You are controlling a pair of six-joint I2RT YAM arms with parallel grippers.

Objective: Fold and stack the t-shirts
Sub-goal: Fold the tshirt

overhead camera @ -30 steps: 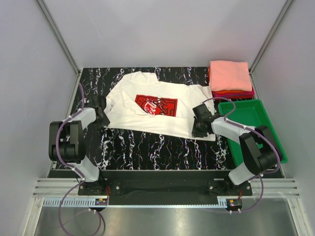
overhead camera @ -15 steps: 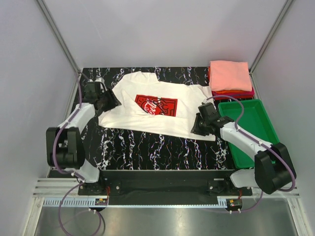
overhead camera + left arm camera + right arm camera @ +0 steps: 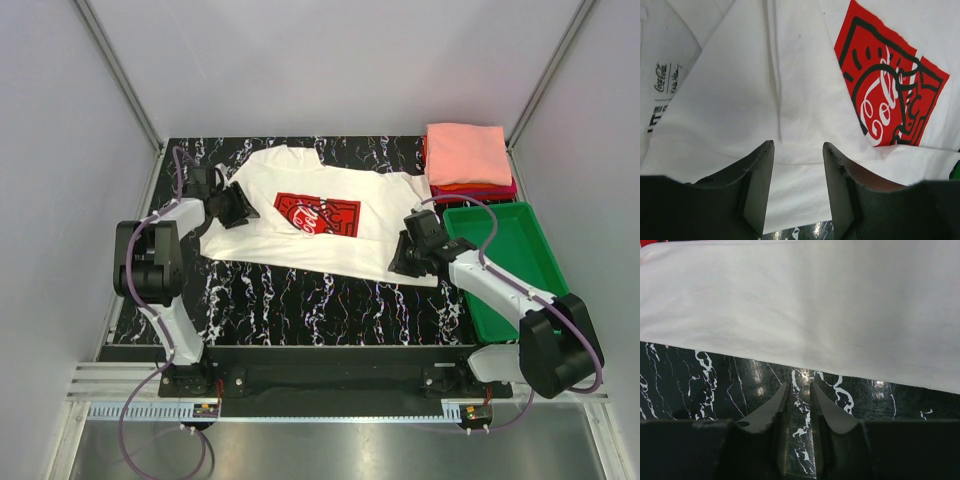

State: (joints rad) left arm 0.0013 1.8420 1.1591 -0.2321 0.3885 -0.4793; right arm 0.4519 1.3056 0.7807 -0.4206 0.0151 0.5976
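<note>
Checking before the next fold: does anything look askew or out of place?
The white shirt lies slightly slanted on the table, with one side folded in over the body. Nothing else stands out.

White t-shirt (image 3: 300,250), red chest print (image 3: 316,214)
</note>
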